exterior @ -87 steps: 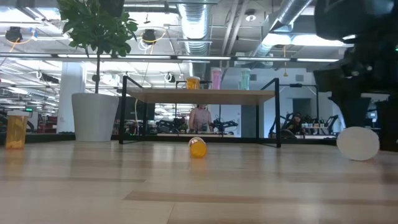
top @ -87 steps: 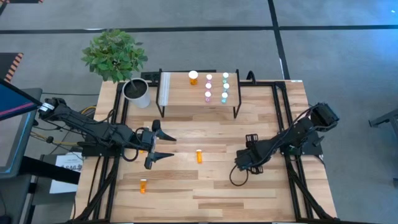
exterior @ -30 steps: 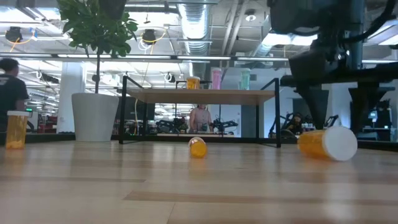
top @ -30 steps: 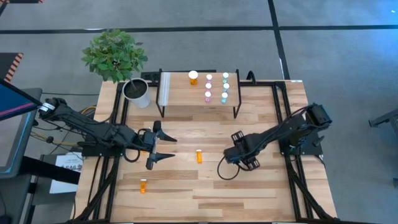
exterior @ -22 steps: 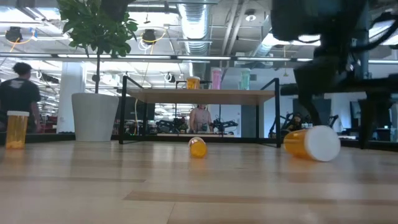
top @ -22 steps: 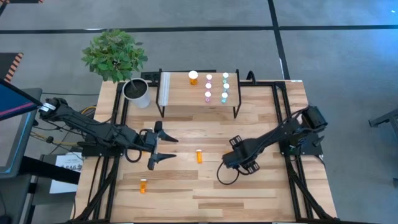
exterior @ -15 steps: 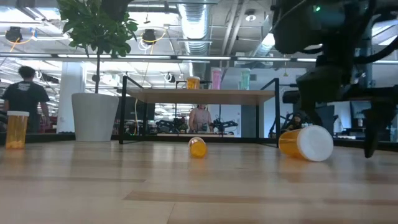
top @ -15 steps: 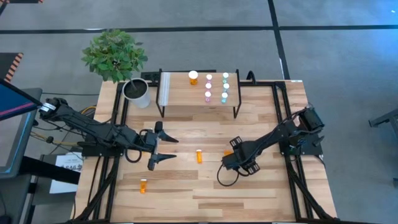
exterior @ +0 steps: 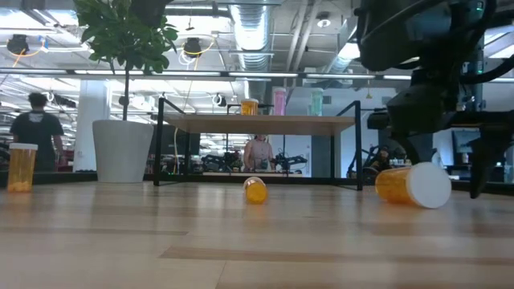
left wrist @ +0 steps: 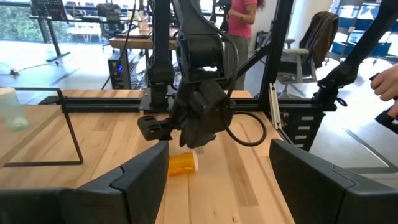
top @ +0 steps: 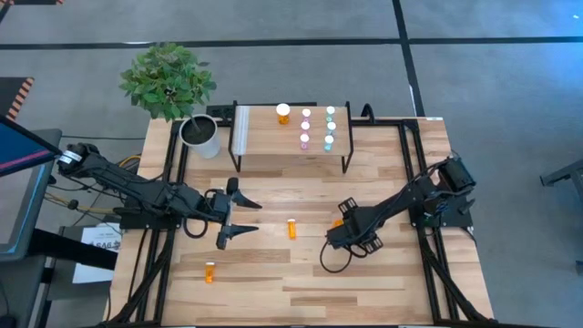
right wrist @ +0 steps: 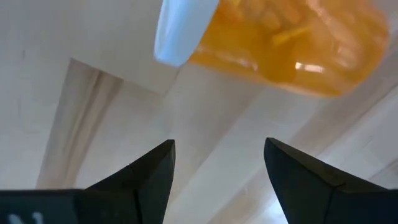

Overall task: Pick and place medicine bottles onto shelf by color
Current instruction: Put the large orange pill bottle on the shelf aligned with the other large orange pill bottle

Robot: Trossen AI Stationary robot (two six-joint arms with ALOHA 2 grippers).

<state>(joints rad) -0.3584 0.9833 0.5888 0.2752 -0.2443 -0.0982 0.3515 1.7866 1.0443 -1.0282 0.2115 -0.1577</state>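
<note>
My right gripper, fingers apart, right of centre, over a toppled orange bottle, unclamped.

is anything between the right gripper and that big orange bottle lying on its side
Nothing visible. The open right gripper hangs right over the large orange pill bottle with the white cap lying on the wooden slatted table; the right wrist view shows only bare wood between fingers and bottle.

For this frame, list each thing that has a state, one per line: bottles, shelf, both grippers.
Large orange bottle: lying on its side under the right gripper, not held.
Small orange bottle: lying at table centre.
Front-left orange bottle: lying on its side.
Shelf: holds one orange, three pink, three teal bottles, upright.
Left gripper: open, empty.
Right gripper: open, over the large bottle.
</note>
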